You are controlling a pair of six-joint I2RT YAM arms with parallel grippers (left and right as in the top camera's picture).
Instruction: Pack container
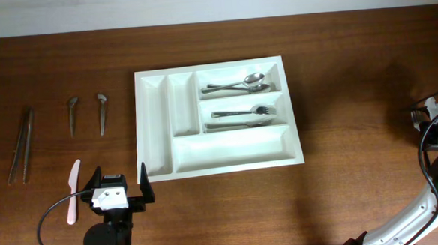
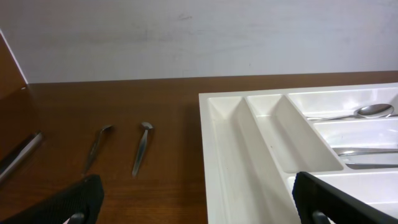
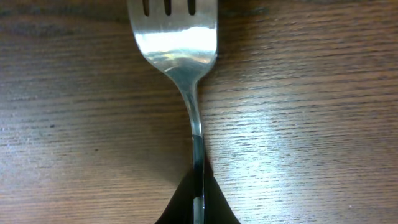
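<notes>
The container is a white compartmented tray in the middle of the table, also filling the right of the left wrist view. Two spoons lie in its upper right compartment and forks in the one below. My left gripper hovers open by the tray's near left corner, nothing between its fingers. At the far right edge my right gripper is low over the table. In the right wrist view its jaws are shut on the handle of a steel fork lying on the wood.
Left of the tray lie a pair of long metal tongs, two small metal utensils and a pale plastic knife beside my left arm. A white wall runs along the table's far edge.
</notes>
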